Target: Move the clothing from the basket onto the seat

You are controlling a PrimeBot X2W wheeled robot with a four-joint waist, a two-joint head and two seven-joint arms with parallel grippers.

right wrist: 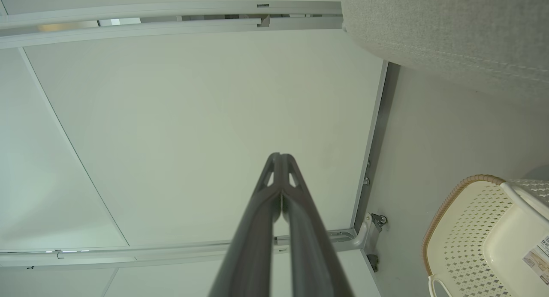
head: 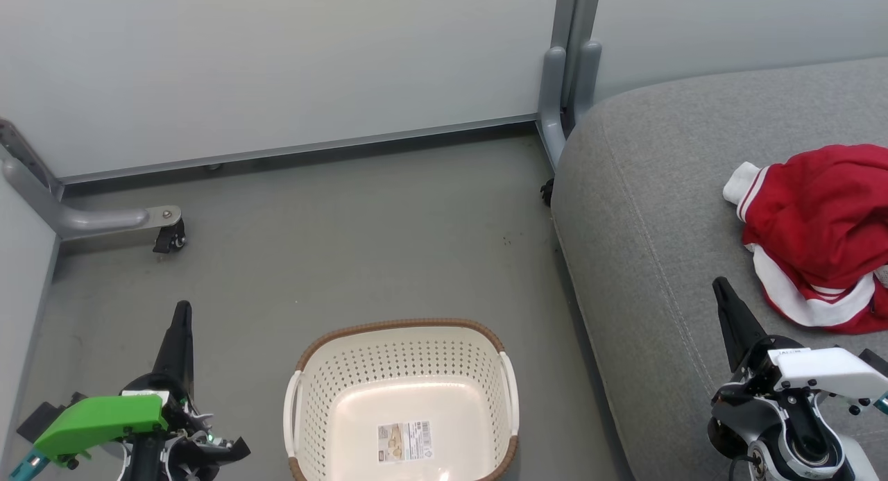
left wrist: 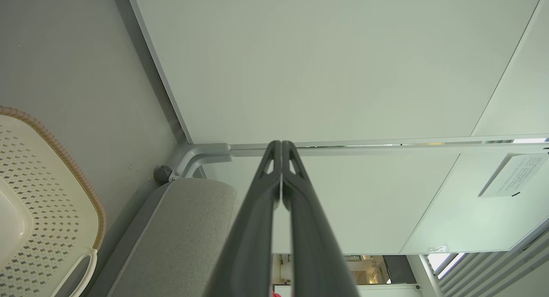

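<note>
The red clothing (head: 822, 234) with white bands lies bunched on the grey seat (head: 652, 210) at the right edge of the head view. The cream basket (head: 402, 398) with its brown rim stands on the floor at the bottom centre, holding no garment, a paper label on its bottom. My left gripper (head: 182, 311) is at the lower left, left of the basket, shut with nothing in it. My right gripper (head: 721, 287) hovers over the seat's front part, just left of the clothing, also shut and holding nothing. In the wrist views both finger pairs (left wrist: 281, 145) (right wrist: 279, 156) press together.
Pale partition panels (head: 277, 64) stand behind, with grey metal feet on castors (head: 170, 238) at the left and a grey post (head: 565, 85) at the seat's far corner. Grey floor (head: 361, 238) lies open between the basket and the panels.
</note>
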